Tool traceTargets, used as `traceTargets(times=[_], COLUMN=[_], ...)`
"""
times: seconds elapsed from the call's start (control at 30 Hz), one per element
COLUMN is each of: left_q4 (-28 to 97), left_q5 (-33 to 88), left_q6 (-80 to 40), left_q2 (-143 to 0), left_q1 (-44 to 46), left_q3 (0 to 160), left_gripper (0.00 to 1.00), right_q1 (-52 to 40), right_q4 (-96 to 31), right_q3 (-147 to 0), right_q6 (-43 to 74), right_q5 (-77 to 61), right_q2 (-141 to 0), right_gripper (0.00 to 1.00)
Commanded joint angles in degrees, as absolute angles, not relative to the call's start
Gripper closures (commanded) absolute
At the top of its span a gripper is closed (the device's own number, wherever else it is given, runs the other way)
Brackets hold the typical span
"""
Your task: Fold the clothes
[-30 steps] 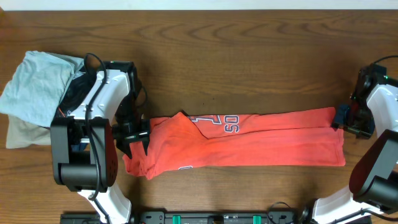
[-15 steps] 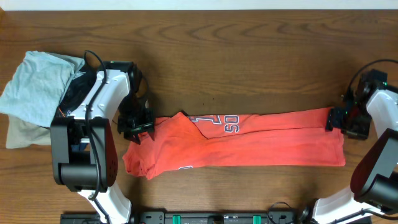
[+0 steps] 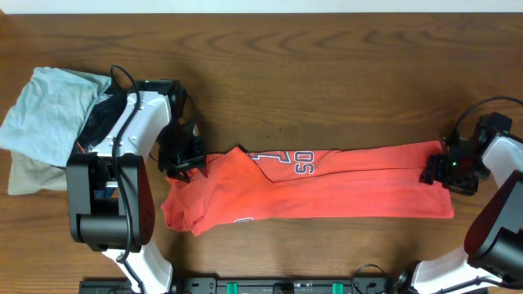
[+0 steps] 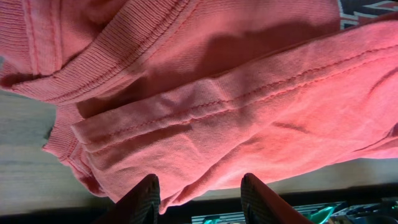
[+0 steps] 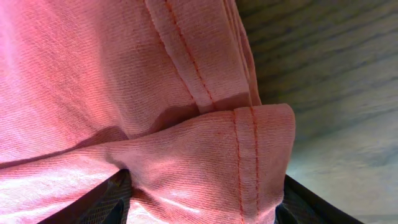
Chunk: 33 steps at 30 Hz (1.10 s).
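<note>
From the overhead view I judge the fold about half done. The red-orange T-shirt (image 3: 343, 192) lies as one long narrow band across the lower middle of the frame, on the table (image 3: 327, 73). Its sides look turned in, and part of the white lettering (image 3: 298, 162) shows along the upper edge. The left end (collar and sleeves, I think) is rumpled and bulges toward the bottom of the frame, while the right end is a fairly square hem.

My left gripper (image 3: 185, 161) sits at the upper left corner of the band. In its wrist view the fingers (image 4: 144, 198) stand apart over a stitched seam, with nothing clamped.

My right gripper (image 3: 437, 170) is at the middle of the right end. Its fingers (image 5: 109, 198) are spread wide on either side of the doubled hem corner, not pressed shut that I can see.

What I reckon is left: grip both ends, bring one across onto the other, then tidy the bundle. The light blue-grey shirt (image 3: 49, 110) sits at the left edge of the frame, well apart.
</note>
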State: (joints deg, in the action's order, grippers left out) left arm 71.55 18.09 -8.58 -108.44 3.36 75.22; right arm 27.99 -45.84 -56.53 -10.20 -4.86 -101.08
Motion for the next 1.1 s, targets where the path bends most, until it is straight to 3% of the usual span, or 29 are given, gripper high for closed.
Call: traceTargets(times=[0.0,0.13,0.23,0.3,0.73,1.07], left_q4=[71.68,71.7,71.9,71.99,72.07,72.1], left_q5=[18.63,18.63,18.63,18.63,18.63,18.63], left_q6=[-8.23,-8.23,-8.23,-8.23,-8.23,-8.23], left_q2=[-108.6,-108.6,-108.6,-108.6,-108.6,-108.6], left_q1=[2.96,2.96,2.96,2.96,2.96,2.96], left_q3=[75.22,75.22,75.22,75.22,75.22,75.22], left_gripper=[0.55,0.56,0.56,0.56,0.56,0.55], right_q1=[28.34,28.34,28.38,28.6,27.09,11.88], right_q4=[-44.12,-42.81,-42.68,-43.81,-59.66,-64.64], right_q3=[-54.15,-54.41,-55.68,-57.67,-76.55,-76.55], right_q6=[-11.9,-11.84,-11.84,-11.75,-6.26,-6.22], right_q5=[-10.44,-10.57,-10.37,-10.15,-6.33,-6.61], right_q2=[-101.6,-101.58,-101.58,-101.56,-101.41,-100.6], right_gripper=[0.35,0.56,0.87,0.99,0.99,0.99])
